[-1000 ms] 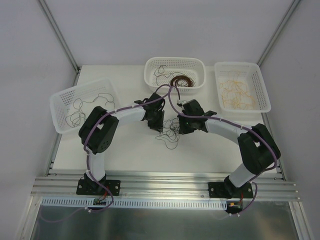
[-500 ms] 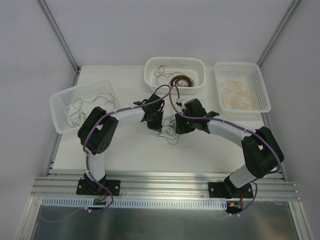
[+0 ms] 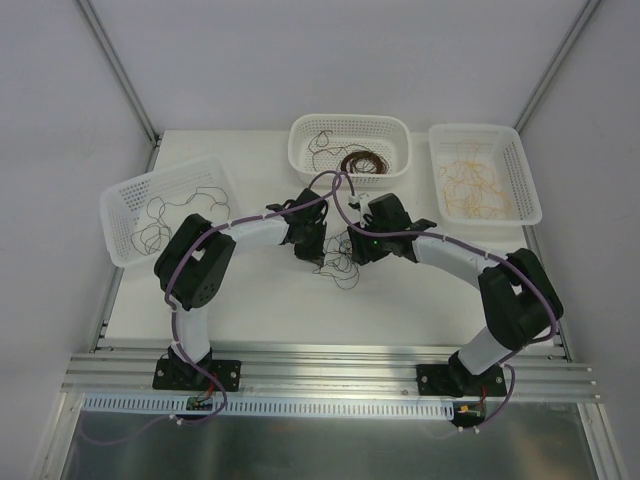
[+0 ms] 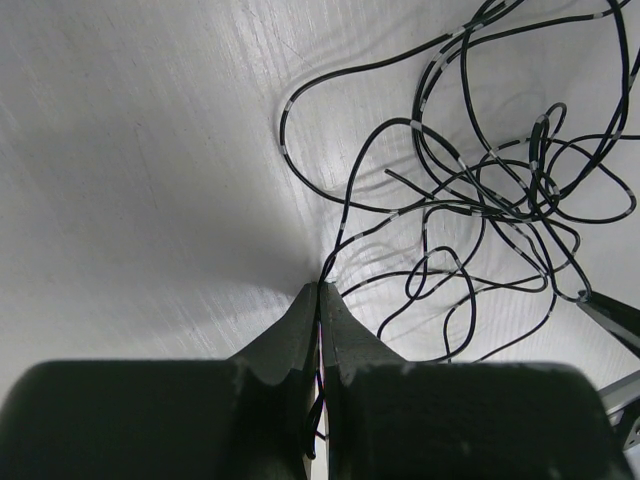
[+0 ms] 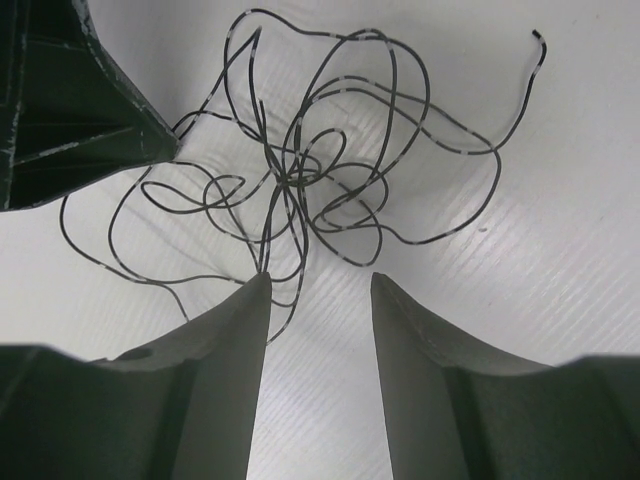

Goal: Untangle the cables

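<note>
A loose clump of thin black cables [image 3: 338,262] lies on the white table between my two grippers. In the left wrist view the tangle [image 4: 500,190] spreads to the upper right, and my left gripper [image 4: 320,287] is shut on one black strand that runs from the clump down between its jaws. Seen from the right wrist, the cables [image 5: 300,180] sit just beyond my right gripper [image 5: 320,280]. Its jaws stand open with bare table between them, and a few strands pass by the left fingertip [image 5: 258,285]. From above, the left gripper [image 3: 312,250] and right gripper [image 3: 355,248] flank the clump.
Three white perforated baskets stand around: one at left [image 3: 130,200] with dark strands, one at the back middle [image 3: 300,150] with dark and brown coils, one at back right [image 3: 525,175] with yellow-tan strands. The left gripper's body [image 5: 70,100] shows in the right wrist view's upper left.
My right gripper has gone from shut to open and shifted slightly toward the clump. The left gripper has closed fully on a strand. The clump has shifted a little.
</note>
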